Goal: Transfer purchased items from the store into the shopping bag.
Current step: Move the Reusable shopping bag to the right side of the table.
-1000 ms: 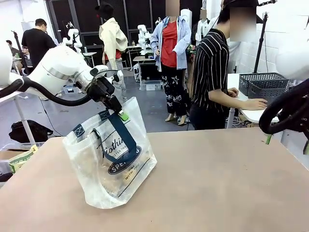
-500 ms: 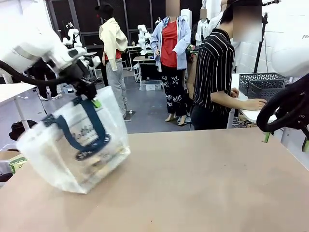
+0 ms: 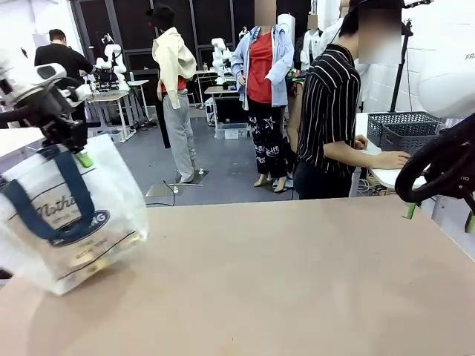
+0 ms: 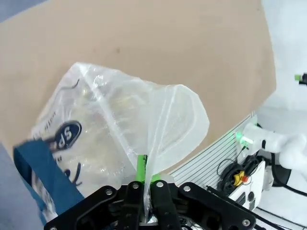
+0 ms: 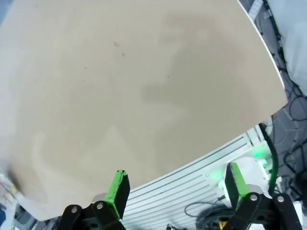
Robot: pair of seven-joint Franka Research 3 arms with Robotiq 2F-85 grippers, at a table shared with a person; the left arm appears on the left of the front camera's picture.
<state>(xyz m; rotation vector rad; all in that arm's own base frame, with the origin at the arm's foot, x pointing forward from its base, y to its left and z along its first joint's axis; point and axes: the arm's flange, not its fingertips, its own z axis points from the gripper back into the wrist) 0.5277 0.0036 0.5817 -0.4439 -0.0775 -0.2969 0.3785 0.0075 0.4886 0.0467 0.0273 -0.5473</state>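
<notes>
Pinching the shopping bag (image 3: pixel 70 222) up at nine o'clock, our left gripper (image 3: pixel 76 150) showed "Nothi"; our right gripper (image 5: pixel 175 187) stayed spread over bare table (image 5: pixel 144 86).

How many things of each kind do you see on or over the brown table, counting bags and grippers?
Shopping bag: 1, translucent with navy handles, hanging from the left gripper.
Grippers: 2, the left gripper shut on the bag's plastic, the right gripper open over bare table.
Total: 3

Translucent shopping bag (image 3: pixel 70 215) hanging tilted, navy handles, table's left edge
</notes>
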